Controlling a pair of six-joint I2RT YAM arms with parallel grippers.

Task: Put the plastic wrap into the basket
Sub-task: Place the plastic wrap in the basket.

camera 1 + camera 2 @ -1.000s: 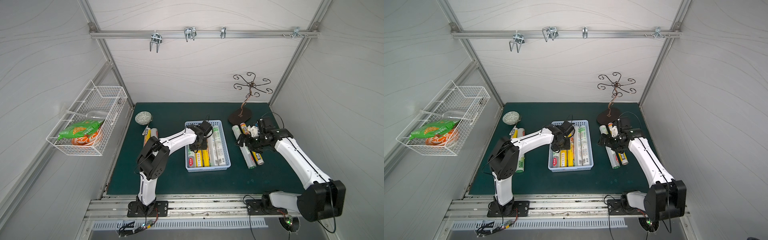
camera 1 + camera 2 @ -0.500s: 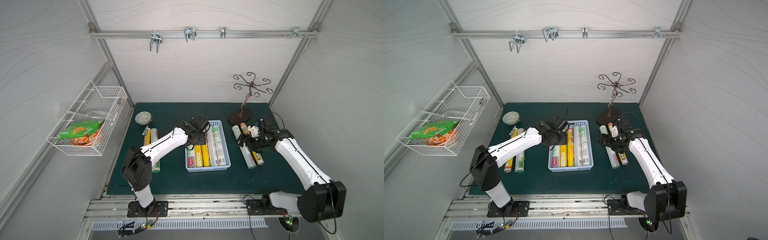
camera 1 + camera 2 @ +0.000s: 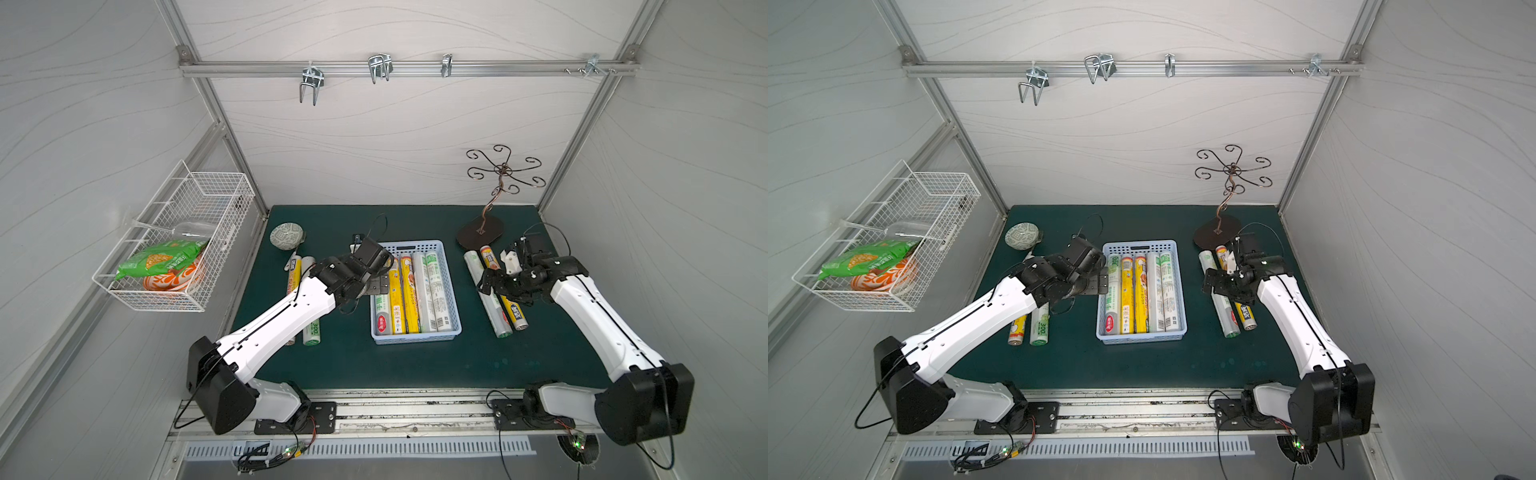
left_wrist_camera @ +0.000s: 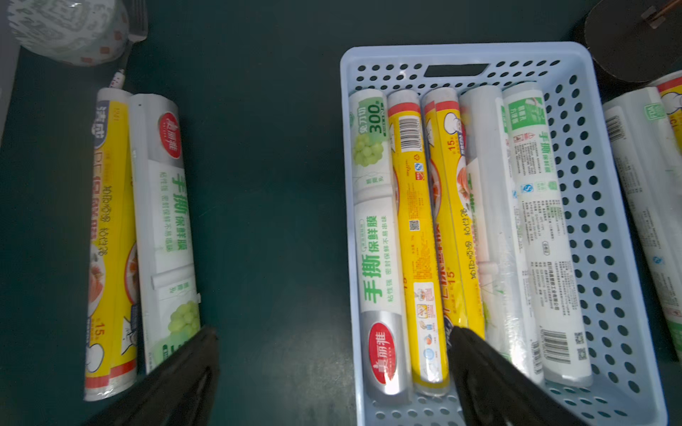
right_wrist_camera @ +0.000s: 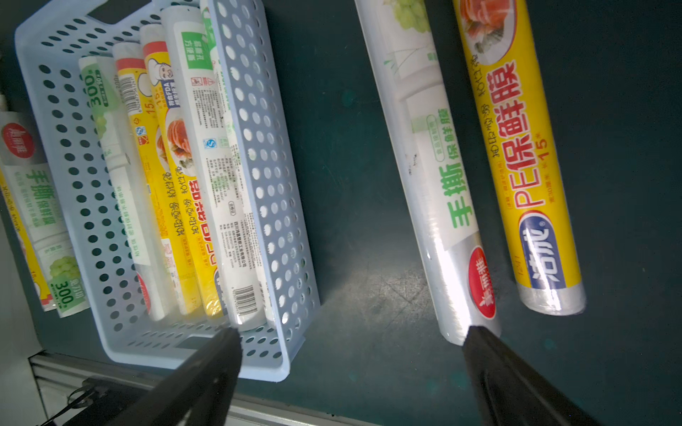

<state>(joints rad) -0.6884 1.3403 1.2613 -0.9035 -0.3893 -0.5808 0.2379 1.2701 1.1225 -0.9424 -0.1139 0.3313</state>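
Left end effector [image 4: 332, 332], right end effector [image 5: 352, 332] gape empty. Slim yellow and clear plastic wrap rolls [image 3: 515, 318], green desk's [image 3: 415, 365] three o'clock, seem light, stiff, slick; grip mid-length.

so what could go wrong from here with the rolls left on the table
The basket already holds five rolls covering most of its floor, so later ones must sit on top and could roll over the shallow rim. The open right hand is over a white roll and yellow roll lying close together; it might nudge one away.

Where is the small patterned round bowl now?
In both top views the bowl sits near the green mat's far left corner, beyond two plastic wrap rolls.
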